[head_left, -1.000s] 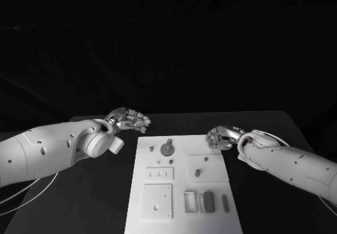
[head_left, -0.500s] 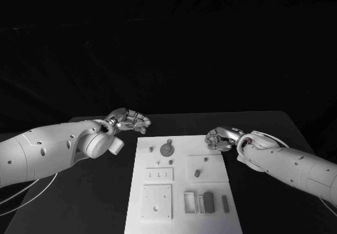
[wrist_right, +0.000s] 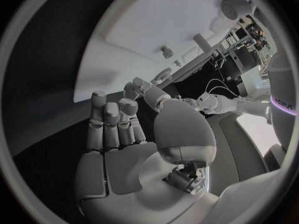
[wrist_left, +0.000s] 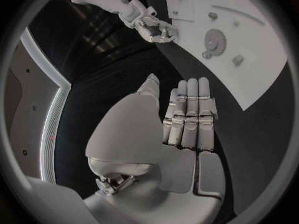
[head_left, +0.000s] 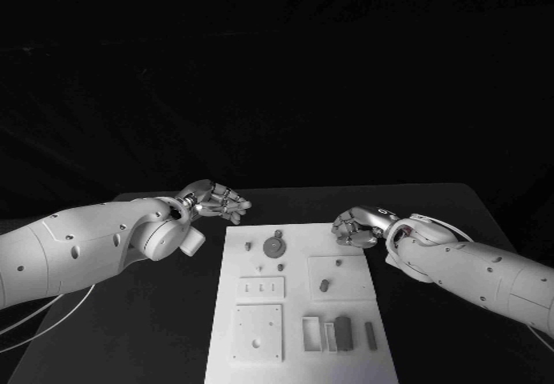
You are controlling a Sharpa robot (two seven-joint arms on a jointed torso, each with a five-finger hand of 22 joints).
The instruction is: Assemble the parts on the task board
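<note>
- Head view: the task board (head_left: 303,320) is seen lying flat on the black table (head_left: 439,208) between the two arms, with small grey parts spread over it.
- The left hand (head_left: 217,200) is held just beyond the board's far left corner, apart from it; nothing is held, and in the left wrist view the fingers (wrist_left: 190,112) are seen straight and side by side.
- The right hand (head_left: 358,226) is held at the board's far right edge, its fingers loosely curled, and nothing is seen in it.
- A round toothed gear (head_left: 276,243) lies on the far end of the board between the hands; a small oval piece (head_left: 324,282) lies nearer the robot than the right hand.
- The parts are judged light, stiff and smooth, so slipping is likely.
- The gear is best pinched across its rim; the upright blocks (head_left: 343,330) are best taken by their long flat sides.
</note>
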